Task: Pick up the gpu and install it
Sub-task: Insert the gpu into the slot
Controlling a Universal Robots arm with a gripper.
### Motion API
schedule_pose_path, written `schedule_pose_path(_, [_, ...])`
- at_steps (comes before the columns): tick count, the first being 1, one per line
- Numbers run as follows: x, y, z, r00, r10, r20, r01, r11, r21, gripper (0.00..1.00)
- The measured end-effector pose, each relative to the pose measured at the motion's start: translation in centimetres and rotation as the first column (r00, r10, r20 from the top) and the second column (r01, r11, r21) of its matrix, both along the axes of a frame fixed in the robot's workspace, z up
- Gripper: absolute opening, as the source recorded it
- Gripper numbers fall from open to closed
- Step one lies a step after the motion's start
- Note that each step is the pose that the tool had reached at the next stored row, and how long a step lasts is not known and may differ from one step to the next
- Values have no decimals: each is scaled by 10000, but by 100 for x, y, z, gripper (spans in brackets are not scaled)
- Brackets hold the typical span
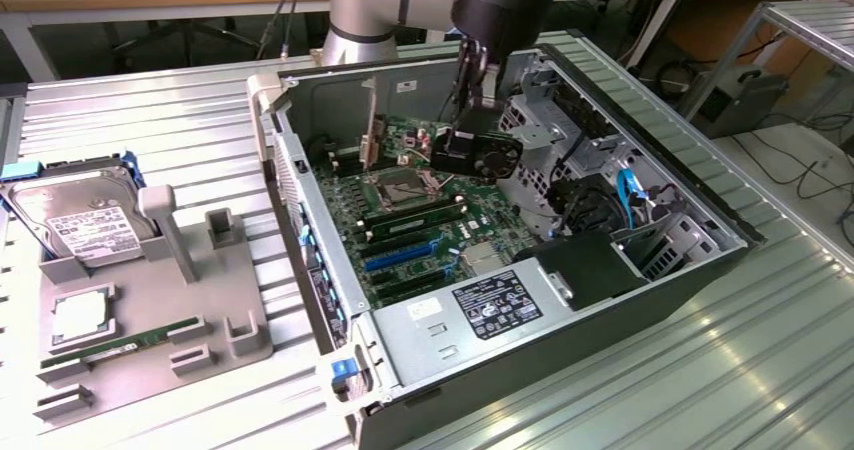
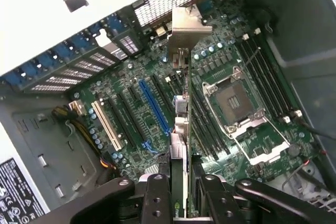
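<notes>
**Holding gpu (image 2: 181, 124) edge-on in the hand (image 2: 182, 184), inside the open case (image 1: 587, 340)**

Gpu: seen along its length in the wrist view, with the thin edge toward the camera. The pale metal bracket (image 2: 190, 24) is at the far end, near the perforated rear wall of the case. The card sits over the motherboard (image 2: 131, 82), between the blue slot (image 2: 155, 108) and the CPU socket (image 2: 236, 100), clearly at an angle to the blue slot. Whether its lower edge touches a slot: cannot tell.

Hand: two black fingers (image 2: 157, 198) closed in on the card's near end, one on each flat side.

Exterior view: the arm (image 1: 358, 15) reaches down into the case from above. The case lies on its side on the ribbed metal worktop (image 1: 747, 370), with the power supply (image 1: 501, 305) at its near end. At the exterior view's left, well apart from the case, a grey fixture (image 1: 214, 290) holds a hard drive (image 1: 80, 225) and a green RAM stick (image 1: 104, 350).
</notes>
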State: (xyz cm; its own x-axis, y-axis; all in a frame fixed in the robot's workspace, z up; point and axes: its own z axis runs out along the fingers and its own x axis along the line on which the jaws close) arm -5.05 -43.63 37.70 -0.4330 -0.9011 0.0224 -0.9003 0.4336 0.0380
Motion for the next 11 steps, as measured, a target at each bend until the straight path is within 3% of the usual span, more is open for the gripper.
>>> schedule_pose_path(3, [0, 0, -20, 9978, 664, 0, -664, 9978, 1, 26])
schedule_pose_path(7, [0, 0, -44, 9894, 1455, 0, -1455, 9894, 0, 26])
schedule_pose_path(8, [0, 0, -55, 9836, 1804, 0, -1804, 9836, 0, 26])
schedule_pose_path(11, [0, 0, -98, 9523, 3052, 0, -3052, 9523, 0, 26])
